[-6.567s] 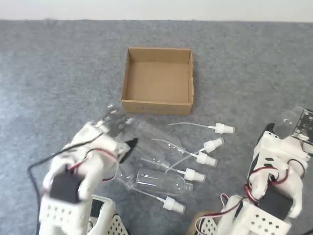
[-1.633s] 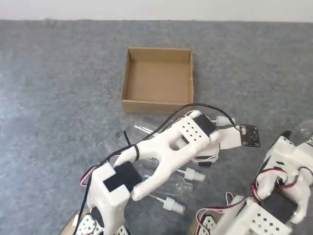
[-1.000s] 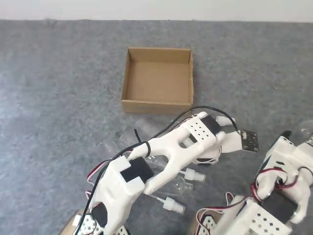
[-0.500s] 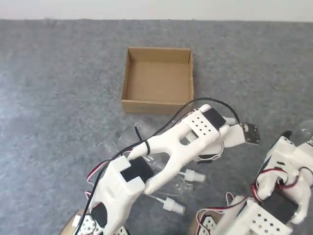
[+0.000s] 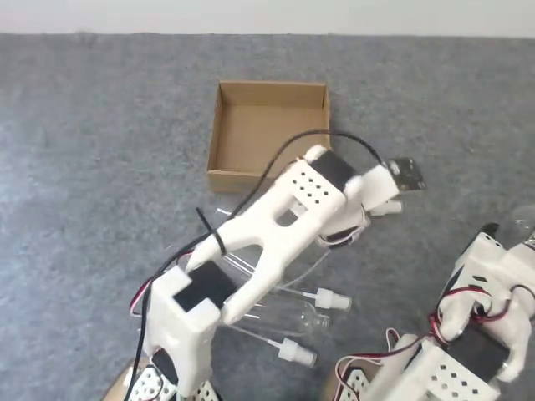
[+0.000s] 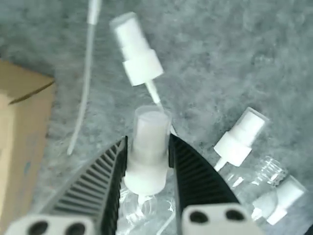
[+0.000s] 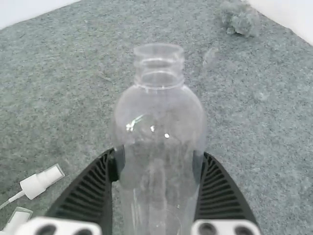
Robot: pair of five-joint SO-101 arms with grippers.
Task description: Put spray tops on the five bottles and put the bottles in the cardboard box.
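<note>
Left wrist view has the left tool (image 6: 146, 147) pinched shut on a spray top (image 6: 145, 161), gripped across its round white body and lifted above the grey worktop (image 5: 100, 167), near the cardboard box (image 5: 238, 180). The body is smooth and narrow, so it may swivel or slide between the ribbed fingers (image 6: 193, 169) once it is pushed against anything. Its thin dip tube hangs below, mostly hidden, and could snag on the loose tops (image 6: 137, 54) and clear bottles lying underneath, or miss the neck it has to enter. The right tool (image 7: 156, 164) is closed around a bottle (image 7: 159, 117), held off to the side and well apart from the top. The clear, slick wall could let the bottle turn or tip when the top is pressed on. The bottle is transparent plastic with rounded shoulders and an open threaded neck. The top is white with a frosted cap over the nozzle.
</note>
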